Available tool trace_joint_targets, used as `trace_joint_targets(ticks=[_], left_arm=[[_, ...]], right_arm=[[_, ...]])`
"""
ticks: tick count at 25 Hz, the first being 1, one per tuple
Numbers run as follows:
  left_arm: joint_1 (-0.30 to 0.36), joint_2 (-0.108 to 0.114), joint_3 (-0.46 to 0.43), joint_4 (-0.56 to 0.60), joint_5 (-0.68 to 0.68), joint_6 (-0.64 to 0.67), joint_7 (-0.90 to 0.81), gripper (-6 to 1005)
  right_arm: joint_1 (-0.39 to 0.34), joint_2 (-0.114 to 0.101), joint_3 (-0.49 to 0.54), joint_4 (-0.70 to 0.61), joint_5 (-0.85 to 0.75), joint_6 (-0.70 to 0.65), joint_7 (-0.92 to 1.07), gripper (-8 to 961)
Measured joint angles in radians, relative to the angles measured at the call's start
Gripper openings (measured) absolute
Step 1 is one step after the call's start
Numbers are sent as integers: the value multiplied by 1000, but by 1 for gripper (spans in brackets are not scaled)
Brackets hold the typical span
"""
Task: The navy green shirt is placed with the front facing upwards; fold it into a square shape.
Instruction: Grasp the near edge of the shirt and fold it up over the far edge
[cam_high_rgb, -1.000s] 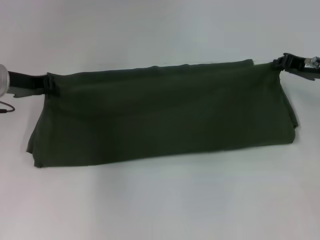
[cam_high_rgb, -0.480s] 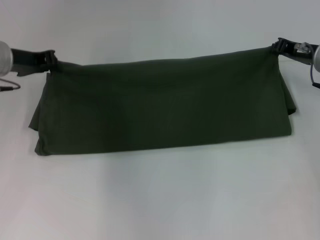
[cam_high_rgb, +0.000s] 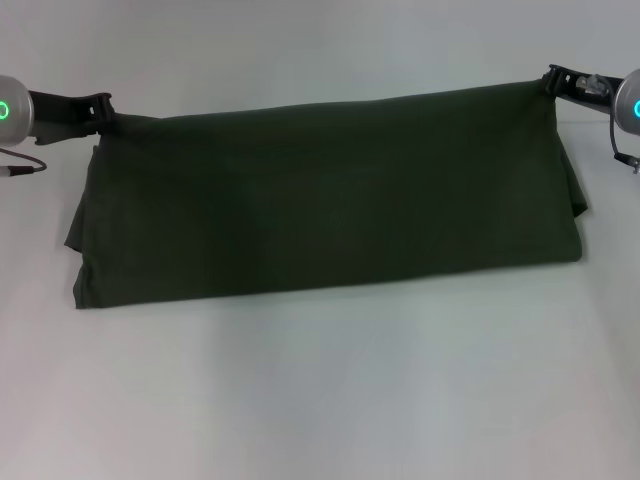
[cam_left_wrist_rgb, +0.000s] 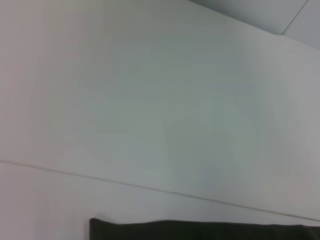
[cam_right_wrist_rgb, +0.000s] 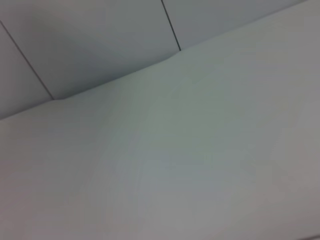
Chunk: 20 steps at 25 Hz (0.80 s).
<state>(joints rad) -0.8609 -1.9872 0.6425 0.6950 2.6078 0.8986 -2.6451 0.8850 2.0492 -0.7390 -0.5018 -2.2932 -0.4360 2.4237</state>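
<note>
The navy green shirt (cam_high_rgb: 330, 195) hangs as a wide dark olive band above the white table, its lower edge resting on the surface. My left gripper (cam_high_rgb: 100, 112) is shut on the shirt's upper left corner. My right gripper (cam_high_rgb: 553, 82) is shut on the upper right corner. The top edge is stretched taut between them. No lettering or collar shows. A strip of the shirt (cam_left_wrist_rgb: 200, 230) appears at the edge of the left wrist view. The right wrist view shows no shirt.
The white table (cam_high_rgb: 330, 400) spreads in front of the shirt and behind it. The wrist views show the table's far edge and a pale panelled wall (cam_right_wrist_rgb: 90, 40) beyond it.
Both grippers have risen and moved away from me with the shirt's top edge. The hanging band has grown taller and its top edge straighter.
</note>
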Motion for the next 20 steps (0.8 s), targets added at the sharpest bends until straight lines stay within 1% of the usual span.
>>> trace_joint_targets(ticks=[7, 20], left_arm=[[-1, 0, -2, 0, 0, -14, 0, 29], [-8, -4, 2, -7, -7, -57, 7, 116]], right_arm=[[21, -3, -19, 1, -2, -2, 0, 59], [21, -3, -19, 2, 2, 7, 0, 59]])
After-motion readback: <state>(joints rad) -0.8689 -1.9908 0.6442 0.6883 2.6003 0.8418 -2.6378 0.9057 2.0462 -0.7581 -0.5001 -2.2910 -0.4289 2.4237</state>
